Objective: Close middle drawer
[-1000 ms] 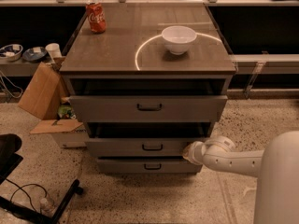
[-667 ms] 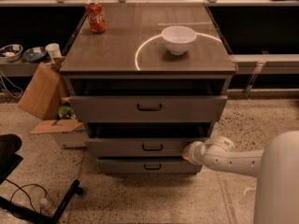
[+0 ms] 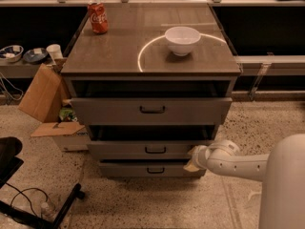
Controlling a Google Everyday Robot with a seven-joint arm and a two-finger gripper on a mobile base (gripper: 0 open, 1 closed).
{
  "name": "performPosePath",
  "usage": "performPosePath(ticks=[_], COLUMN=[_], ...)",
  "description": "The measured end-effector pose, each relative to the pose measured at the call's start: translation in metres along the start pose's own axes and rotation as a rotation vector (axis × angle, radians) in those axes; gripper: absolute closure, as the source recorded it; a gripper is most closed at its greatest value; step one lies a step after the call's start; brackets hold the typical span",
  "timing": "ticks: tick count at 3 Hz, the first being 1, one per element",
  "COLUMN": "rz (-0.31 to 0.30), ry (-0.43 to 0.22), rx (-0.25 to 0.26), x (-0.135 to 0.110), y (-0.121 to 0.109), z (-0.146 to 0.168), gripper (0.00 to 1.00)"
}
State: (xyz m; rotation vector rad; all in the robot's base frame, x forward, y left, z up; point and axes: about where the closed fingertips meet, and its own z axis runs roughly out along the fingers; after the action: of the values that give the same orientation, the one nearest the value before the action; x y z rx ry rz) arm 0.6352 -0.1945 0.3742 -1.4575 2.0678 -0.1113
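Note:
The grey cabinet has three drawers, all pulled partly out. The middle drawer has a plain flat front with a small dark bar handle at its centre. My gripper is at the end of the white arm that reaches in from the right. It sits against the right end of the middle drawer's front, just above the bottom drawer. The top drawer juts out furthest.
A white bowl and a red cola can stand on the cabinet top. A cardboard box leans at the cabinet's left. A dark chair base is on the floor at the lower left.

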Motion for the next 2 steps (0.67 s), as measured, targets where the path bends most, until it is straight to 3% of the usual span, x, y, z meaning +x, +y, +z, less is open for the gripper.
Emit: performPosePath(ticks=[1,2], rz=[0.0,0.0], ry=[0.0,0.0], rx=[0.0,0.0], x=[0.0,0.0], y=[0.0,0.0], z=[0.0,0.0], gripper=[0.0,0.0])
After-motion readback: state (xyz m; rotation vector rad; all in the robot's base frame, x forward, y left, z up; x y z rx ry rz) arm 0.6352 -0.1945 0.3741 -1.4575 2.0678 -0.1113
